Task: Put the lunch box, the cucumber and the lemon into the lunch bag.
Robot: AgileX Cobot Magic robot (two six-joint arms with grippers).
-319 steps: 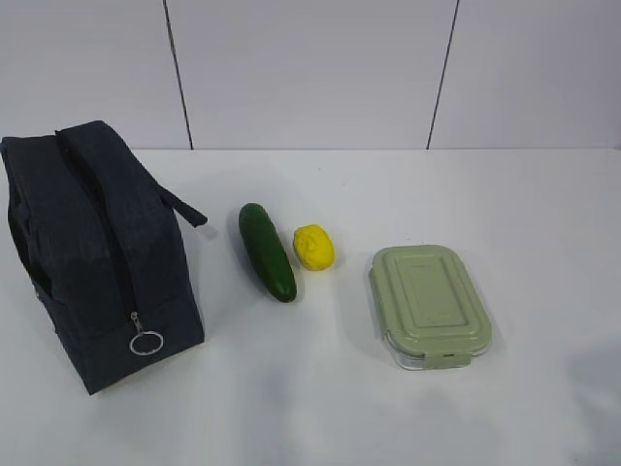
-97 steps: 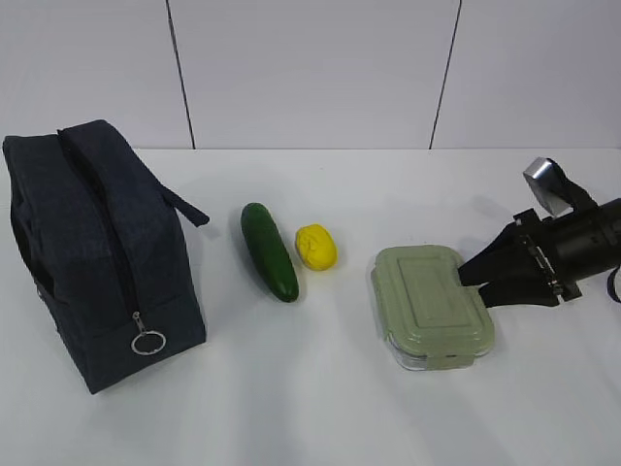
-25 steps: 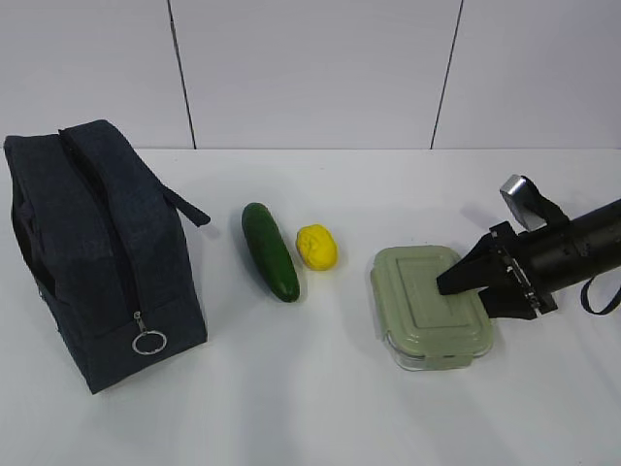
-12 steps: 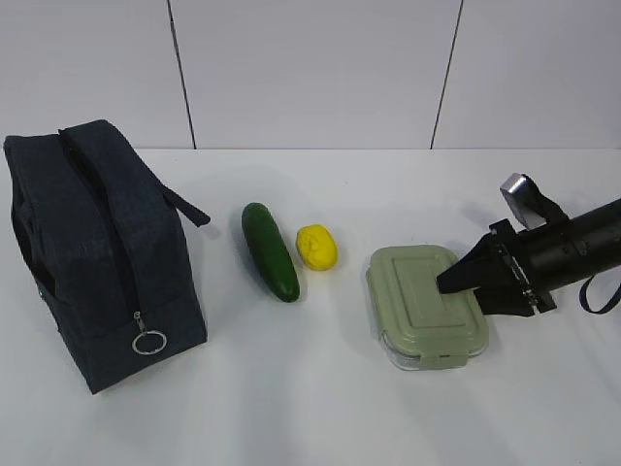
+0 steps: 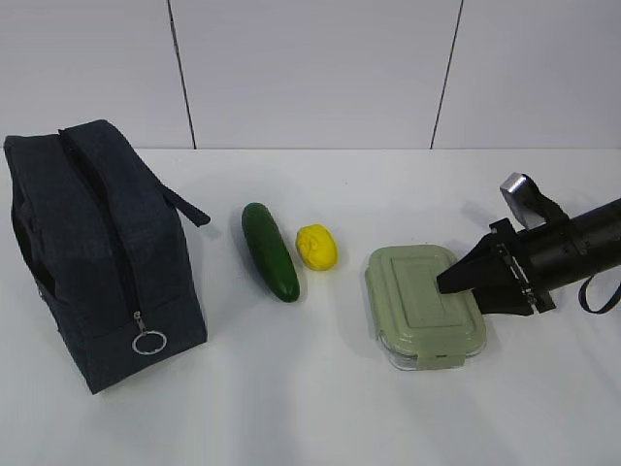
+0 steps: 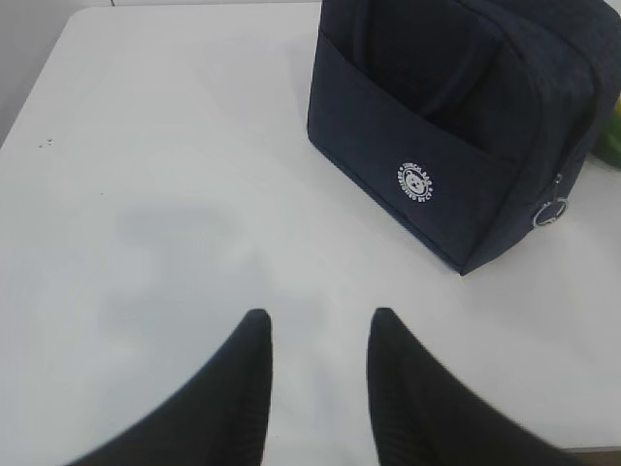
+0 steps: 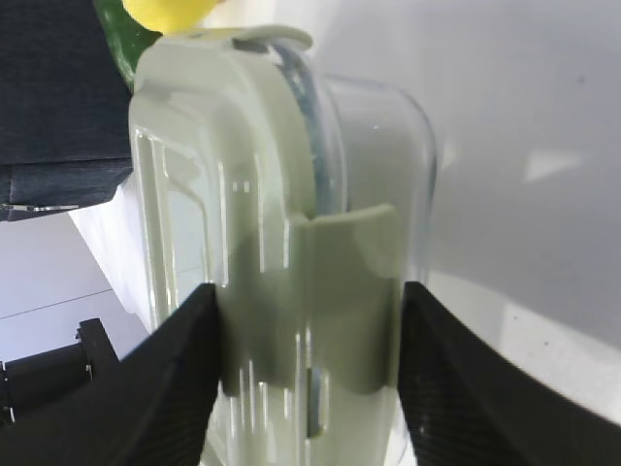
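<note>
The lunch box (image 5: 415, 303), clear with a sage-green lid, lies on the white table (image 5: 320, 408) at centre right. My right gripper (image 5: 444, 283) reaches in from the right and its fingers grip the box's right long side, with the lid clip between them. The dark green cucumber (image 5: 269, 250) and the yellow lemon (image 5: 316, 246) lie left of the box. The navy lunch bag (image 5: 97, 252) stands at the far left, zipped, with its ring pull (image 5: 147, 343) hanging. My left gripper (image 6: 315, 325) is open and empty above bare table, short of the bag (image 6: 446, 126).
A white panelled wall (image 5: 310, 68) runs behind the table. Bare table lies in front of the objects and between the bag and the left gripper. The table's left edge (image 6: 29, 97) shows in the left wrist view.
The right arm came in from the right and its fingers went round the lunch box's right long side. In the last second the box shifted slightly left. The bag, cucumber and lemon have not moved.
</note>
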